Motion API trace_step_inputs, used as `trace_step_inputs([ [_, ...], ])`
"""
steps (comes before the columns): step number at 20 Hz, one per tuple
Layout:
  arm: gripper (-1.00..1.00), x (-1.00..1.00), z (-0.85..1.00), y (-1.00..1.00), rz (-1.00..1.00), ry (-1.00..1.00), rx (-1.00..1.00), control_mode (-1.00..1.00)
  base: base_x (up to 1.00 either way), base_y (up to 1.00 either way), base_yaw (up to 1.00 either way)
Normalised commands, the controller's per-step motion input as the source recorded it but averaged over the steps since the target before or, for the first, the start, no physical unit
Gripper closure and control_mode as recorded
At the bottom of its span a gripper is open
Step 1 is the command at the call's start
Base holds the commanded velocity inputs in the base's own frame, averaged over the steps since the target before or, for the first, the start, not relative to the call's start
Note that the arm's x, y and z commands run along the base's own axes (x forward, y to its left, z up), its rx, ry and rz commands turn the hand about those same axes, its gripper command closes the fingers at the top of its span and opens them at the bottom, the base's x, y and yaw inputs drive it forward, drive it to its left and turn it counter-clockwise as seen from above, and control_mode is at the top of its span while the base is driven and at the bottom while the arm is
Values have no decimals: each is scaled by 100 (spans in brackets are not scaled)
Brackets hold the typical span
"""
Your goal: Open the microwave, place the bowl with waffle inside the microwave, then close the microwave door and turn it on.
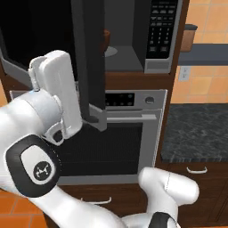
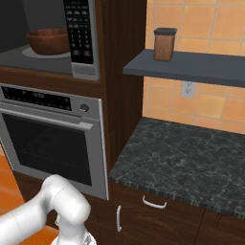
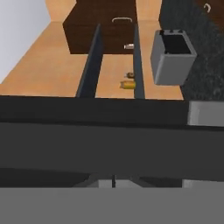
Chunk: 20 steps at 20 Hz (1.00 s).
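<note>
The bowl with waffle (image 2: 48,41) already sits on the turntable inside the microwave (image 2: 81,67), left of its keypad. The microwave door (image 1: 91,62) stands open, swung out edge-on in front of the cavity. The gripper (image 3: 113,181), fingers together and empty, sits close against the door. To close it well, I'd press steadily on the door's outer face, following its arc until it shuts.
</note>
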Motion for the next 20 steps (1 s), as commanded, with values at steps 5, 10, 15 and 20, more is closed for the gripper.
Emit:
trace_step_inputs([
  [5, 100, 81, 8, -100, 5, 7, 47, -100, 0, 0, 0],
  [10, 100, 99, 2, -100, 18, 17, 36, -100, 0, 0, 0],
  [15, 100, 98, 2, -97, 26, 2, 36, -100, 0, 0, 0],
  [20, 100, 100, -48, -65, 26, 1, 14, -100, 0, 0, 0],
])
